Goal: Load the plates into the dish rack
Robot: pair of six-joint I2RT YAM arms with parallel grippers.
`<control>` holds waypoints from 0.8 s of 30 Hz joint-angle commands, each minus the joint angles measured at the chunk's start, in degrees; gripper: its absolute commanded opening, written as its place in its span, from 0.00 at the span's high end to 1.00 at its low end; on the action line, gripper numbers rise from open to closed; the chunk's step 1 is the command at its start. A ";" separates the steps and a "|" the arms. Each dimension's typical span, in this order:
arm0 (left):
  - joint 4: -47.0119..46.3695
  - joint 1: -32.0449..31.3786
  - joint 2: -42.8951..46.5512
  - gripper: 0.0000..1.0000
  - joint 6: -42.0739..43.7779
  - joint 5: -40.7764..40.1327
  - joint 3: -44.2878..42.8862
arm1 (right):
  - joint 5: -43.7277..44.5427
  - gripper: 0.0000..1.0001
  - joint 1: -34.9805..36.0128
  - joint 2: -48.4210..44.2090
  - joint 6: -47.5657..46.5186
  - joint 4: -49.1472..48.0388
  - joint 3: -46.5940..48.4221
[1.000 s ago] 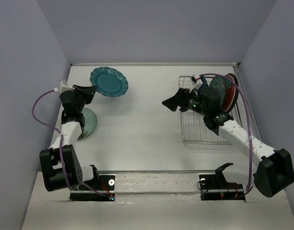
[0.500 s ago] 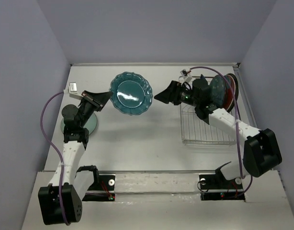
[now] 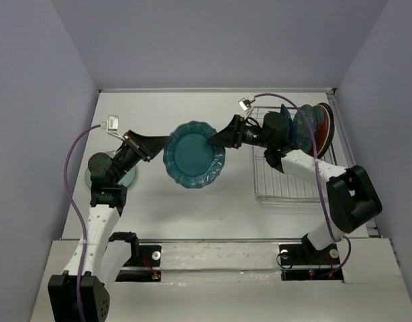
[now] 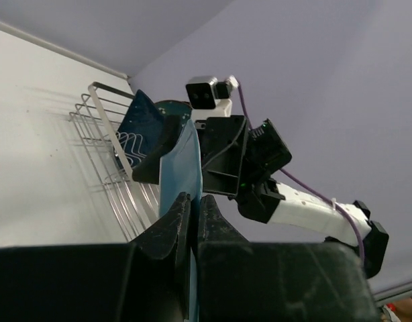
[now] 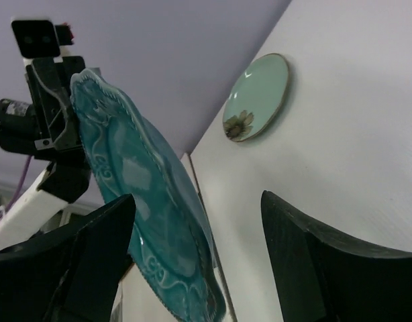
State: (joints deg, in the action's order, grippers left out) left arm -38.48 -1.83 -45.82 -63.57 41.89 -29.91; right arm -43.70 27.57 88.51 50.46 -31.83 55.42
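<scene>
Both arms reach inward, hands facing each other. The left hand (image 3: 164, 140) pinches the rim of a plate (image 3: 192, 157). The right hand (image 3: 216, 139) is spread wide, seemingly not gripping.

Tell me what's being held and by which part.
The left gripper pinches the teal plate by its rim; the right gripper is open, holding nothing.

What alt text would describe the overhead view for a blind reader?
Jaws of the left arm pinch a scalloped teal plate mid-table, with open jaws of the right arm at its opposite rim. More plates stand in the wire dish rack at right.
</scene>
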 commanded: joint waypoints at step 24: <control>34.25 -1.78 9.42 0.01 33.57 -23.42 -21.50 | 6.43 0.93 -1.90 -13.61 -5.54 5.54 -2.51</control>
State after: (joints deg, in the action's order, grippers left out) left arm -15.35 -3.49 -43.40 -45.43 28.10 -45.93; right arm -44.18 30.74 83.46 47.59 -27.14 51.72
